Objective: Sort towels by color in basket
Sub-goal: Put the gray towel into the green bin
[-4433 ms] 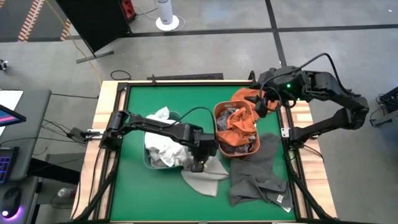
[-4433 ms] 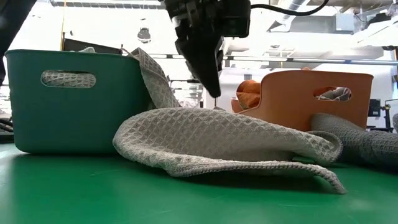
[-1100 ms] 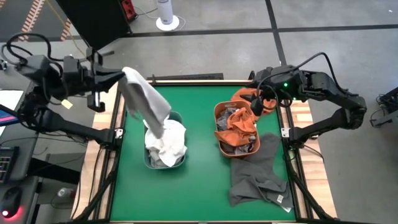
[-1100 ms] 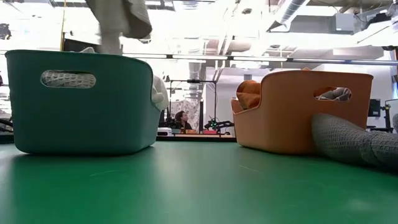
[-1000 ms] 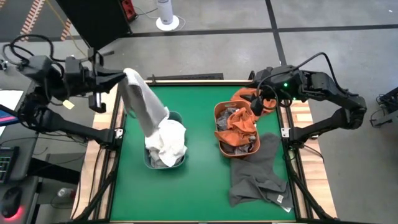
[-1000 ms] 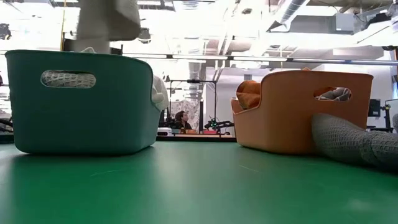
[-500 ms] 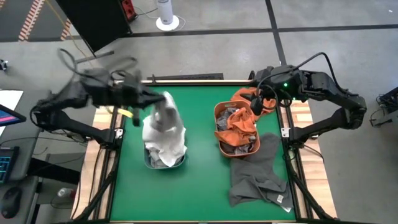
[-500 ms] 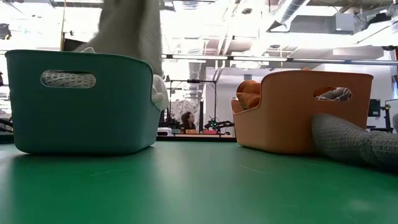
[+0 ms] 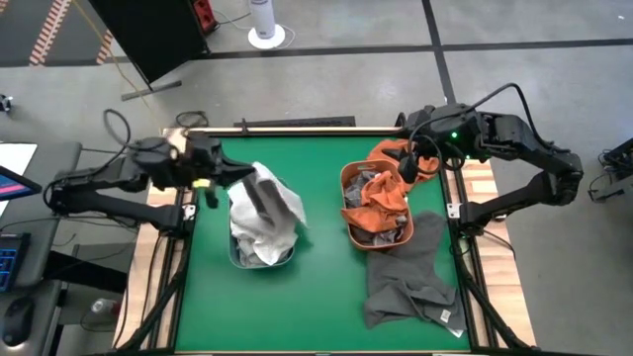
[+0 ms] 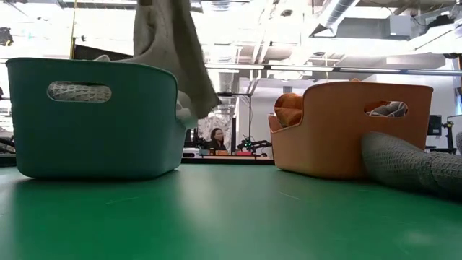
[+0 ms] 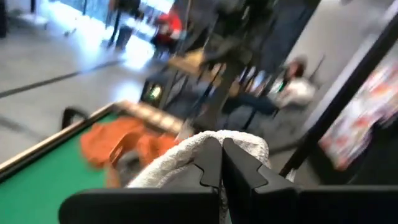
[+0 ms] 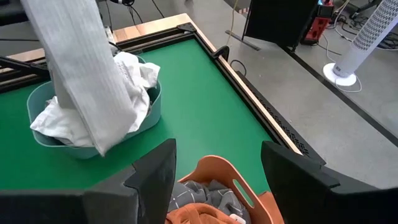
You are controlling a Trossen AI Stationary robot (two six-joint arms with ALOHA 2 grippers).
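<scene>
A light grey towel hangs from my left gripper, which is shut on it above the teal basket full of white towels. In the low view the grey towel drops past the basket's right rim. My right gripper waits open above the far side of the orange basket, which holds rust-orange and grey patterned towels. A dark grey towel lies on the table, its far end against the orange basket. My left gripper pinches the light grey towel's upper end between its two shut fingers. The fingers lie level and point toward the table's right. The towel hangs slack below them, its lower end swinging just outside the teal basket's right rim, clear of the table.
The green table has bare room between the two baskets and along its near edge. Rust-orange cloth hangs over the orange basket's far rim. A wooden frame borders the table. A person sits in the room beyond.
My left gripper has swung from the table's far left corner rightward and down toward the teal basket, rolling as it went. The light grey towel came along. It now hangs over the basket, its lower end swung out past the right rim.
</scene>
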